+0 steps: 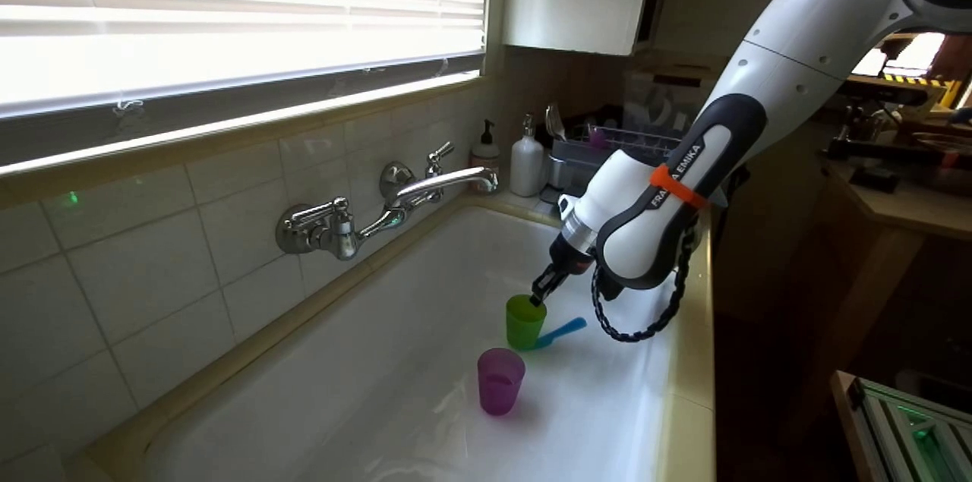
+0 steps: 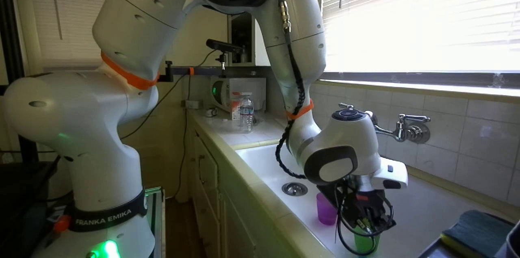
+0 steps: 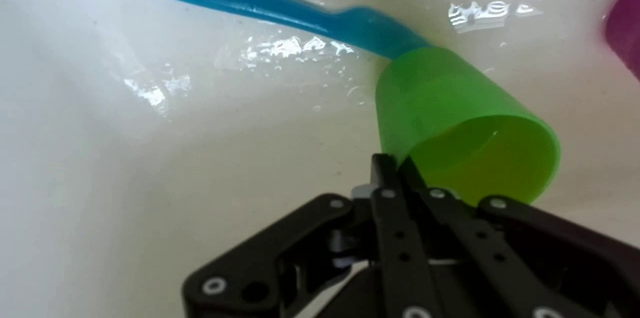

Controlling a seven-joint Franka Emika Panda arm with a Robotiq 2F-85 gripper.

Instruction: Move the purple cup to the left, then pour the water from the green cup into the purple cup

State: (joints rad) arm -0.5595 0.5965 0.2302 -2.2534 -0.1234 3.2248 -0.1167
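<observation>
Pinched between the fingers of my gripper [image 3: 398, 162] is the near wall of the green cup [image 3: 435, 90], one fingertip inside the rim and one outside. This cup [image 1: 524, 329] looks upright in the white sink; whether its base touches the floor I cannot tell. Standing apart from it in the sink is the purple cup [image 1: 500, 385], upright, on the side away from the arm. Only a sliver of the purple cup [image 3: 626, 30] enters the wrist view, at its right edge. In an exterior view the gripper and cables partly cover the green cup [image 2: 365, 245]. Water in either cup is hard to make out.
A blue utensil [image 3: 300, 10] lies on the wet sink floor with one end at the green cup's base. The chrome faucet [image 1: 448, 182] reaches over the sink from the tiled wall. Soap bottles [image 1: 526, 163] and a dish rack stand at the far end.
</observation>
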